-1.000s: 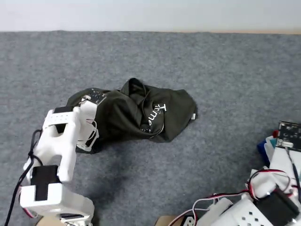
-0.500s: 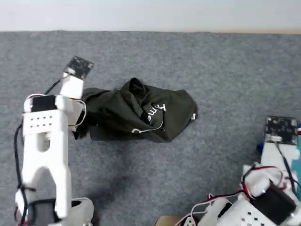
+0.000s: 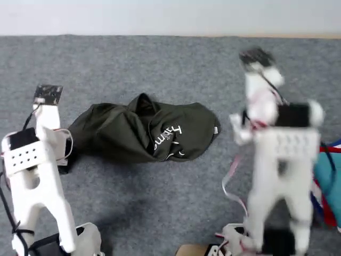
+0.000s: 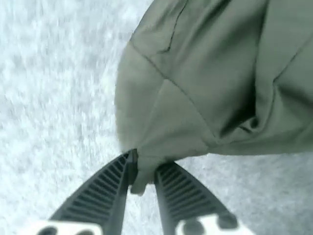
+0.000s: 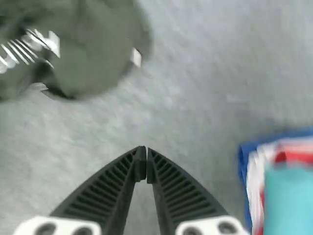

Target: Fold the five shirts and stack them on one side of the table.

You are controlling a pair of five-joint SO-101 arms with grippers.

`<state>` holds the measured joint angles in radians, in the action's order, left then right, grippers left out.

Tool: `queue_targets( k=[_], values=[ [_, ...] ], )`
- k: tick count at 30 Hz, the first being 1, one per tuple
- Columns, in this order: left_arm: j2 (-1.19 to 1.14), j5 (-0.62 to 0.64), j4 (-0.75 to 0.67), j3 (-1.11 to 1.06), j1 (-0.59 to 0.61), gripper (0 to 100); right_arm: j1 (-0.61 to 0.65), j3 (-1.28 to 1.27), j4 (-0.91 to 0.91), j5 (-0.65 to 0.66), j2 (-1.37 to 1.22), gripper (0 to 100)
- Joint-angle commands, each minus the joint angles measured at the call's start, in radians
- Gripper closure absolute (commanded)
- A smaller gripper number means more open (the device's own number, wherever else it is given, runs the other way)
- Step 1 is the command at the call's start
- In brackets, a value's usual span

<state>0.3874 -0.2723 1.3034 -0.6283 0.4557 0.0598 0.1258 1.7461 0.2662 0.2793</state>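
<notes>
A dark olive shirt point(image 3: 144, 133) with white print lies crumpled in the middle of the grey carpeted table. My left gripper point(image 4: 143, 166) is shut on a bunched edge of this shirt point(image 4: 205, 73) at its left end, beside the left arm point(image 3: 32, 160). The right arm point(image 3: 277, 133) stands tall to the right of the shirt. My right gripper point(image 5: 146, 156) is shut with nothing in it and hangs over bare carpet, apart from the shirt's labelled corner point(image 5: 83, 54).
Folded shirts in teal, blue, red and white point(image 3: 327, 176) lie stacked at the table's right edge, also seen beside the right gripper point(image 5: 279, 181). A pale wall runs along the far edge point(image 3: 170, 18). Bare carpet lies in front of the shirt point(image 3: 160, 202).
The left arm has drawn back to the left with the shirt's edge, dragging the shirt a little leftward. The right arm has risen from the lower right corner to beside the shirt.
</notes>
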Motion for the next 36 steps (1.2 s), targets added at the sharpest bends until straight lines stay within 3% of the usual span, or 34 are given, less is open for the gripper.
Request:
queue_targets(
  k=[1,11,14,21,36],
  values=[
    [0.043,0.009,-0.035,-0.036,0.017,100,0.148,0.272,0.036,-0.046,-0.242,99.0],
    [0.043,0.012,-0.12,-0.15,0.02,100,0.453,0.628,0.033,-0.044,-0.628,99.0],
    [0.043,0.072,-0.153,-0.177,0.02,100,0.506,0.687,0.027,0.002,-0.72,98.5],
    [0.043,0.101,-0.181,-0.197,0.02,100,0.576,0.778,0.027,0.017,-0.914,79.4],
    [0.043,0.101,-0.181,-0.197,0.02,100,0.634,1.042,0.027,0.015,-1.236,79.4]
  ],
)
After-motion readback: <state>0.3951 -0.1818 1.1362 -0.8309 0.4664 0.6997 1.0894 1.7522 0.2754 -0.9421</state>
